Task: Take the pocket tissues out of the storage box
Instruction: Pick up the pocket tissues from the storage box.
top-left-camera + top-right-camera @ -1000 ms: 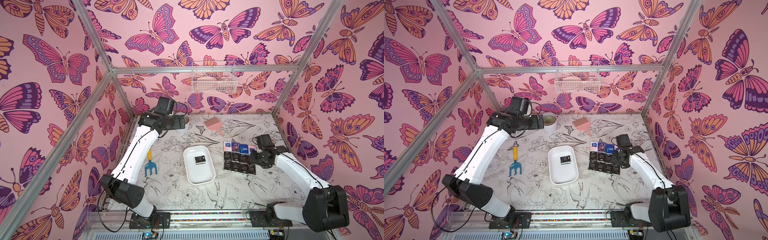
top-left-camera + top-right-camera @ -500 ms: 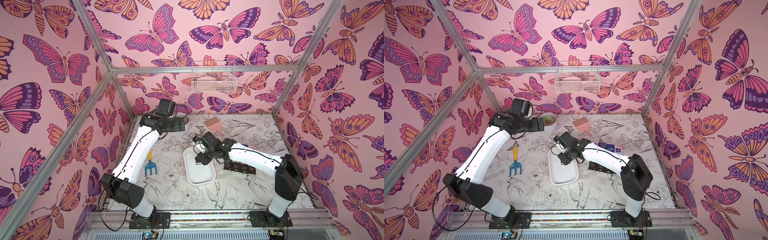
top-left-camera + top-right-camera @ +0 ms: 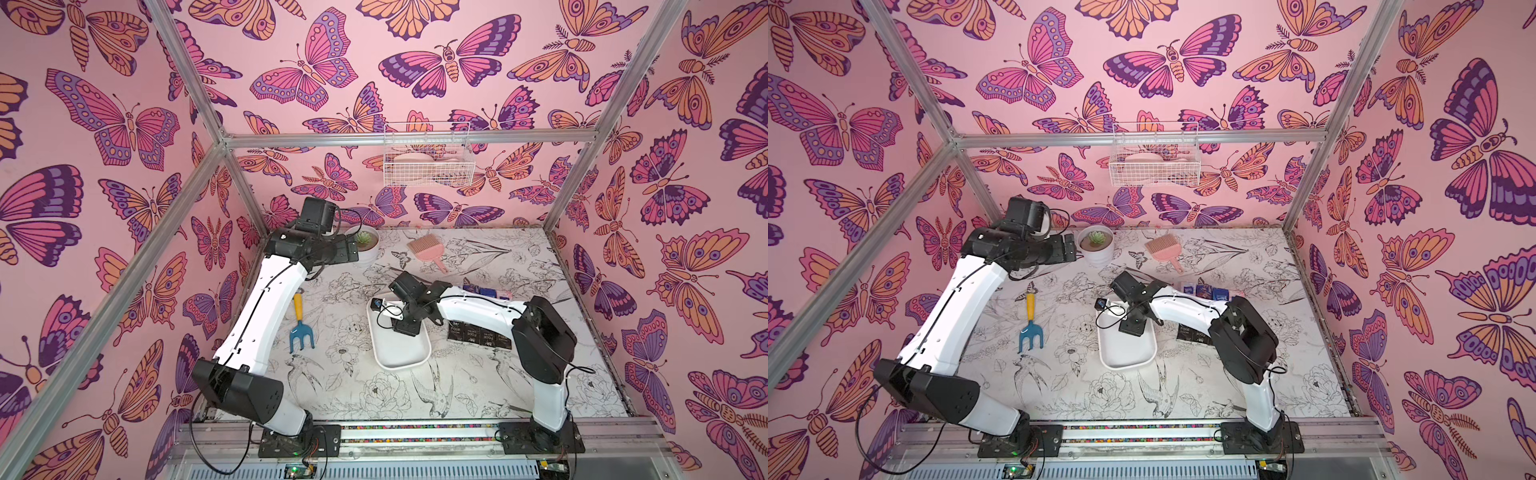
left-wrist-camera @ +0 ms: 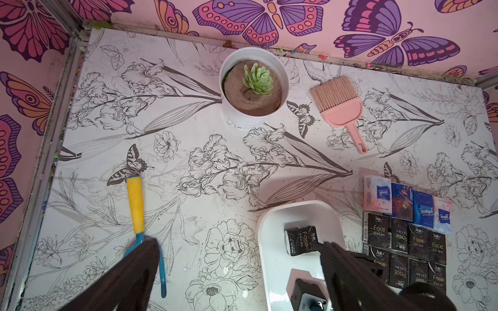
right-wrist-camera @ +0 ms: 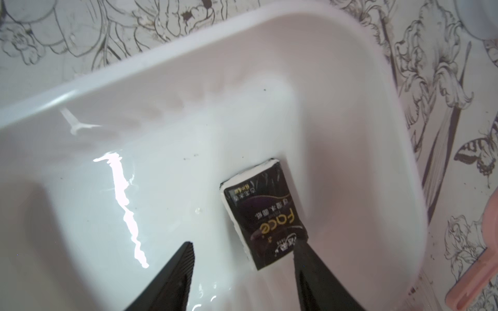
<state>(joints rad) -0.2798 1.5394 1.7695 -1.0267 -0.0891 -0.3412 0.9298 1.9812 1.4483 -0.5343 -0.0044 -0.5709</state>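
Storage box [image 3: 401, 361]: shallow white tray on the flower-printed tabletop [image 3: 353, 395], seen in both top views [image 3: 1125, 353]; every place below is given from it.
Right gripper [image 5: 243, 244]: inside the storage box, low over its floor, pincer apart; one finger [image 5: 310, 269] meets a corner of the packet there, the other stands clear of it.
Last packet [image 5: 265, 212]: one black "Face" pocket tissue pack, flat on the floor of the storage box toward its far end, not gripped.
Black packets [image 4: 417, 239]: two rows of "Face" packs flat on the table, just beside the storage box on the right arm's side.
Blue and white packets [image 4: 407, 200]: a row of four against the far edge of the black rows, beside the far end of the storage box.
Hand fork [image 3: 300, 328]: blue tines, yellow handle, well apart from the storage box on the left arm's side.
Left gripper [image 4: 235, 243]: raised beyond the far left corner of the storage box, pincer wide apart, nothing in it.
Pink brush [image 3: 426, 250]: flat on the table beyond the far end of the storage box.
Plant pot [image 3: 368, 245]: round, white, with a green succulent, beyond the storage box and just beside the left gripper.
Wire basket [image 3: 428, 160]: white, hung on the back wall, high beyond the storage box.
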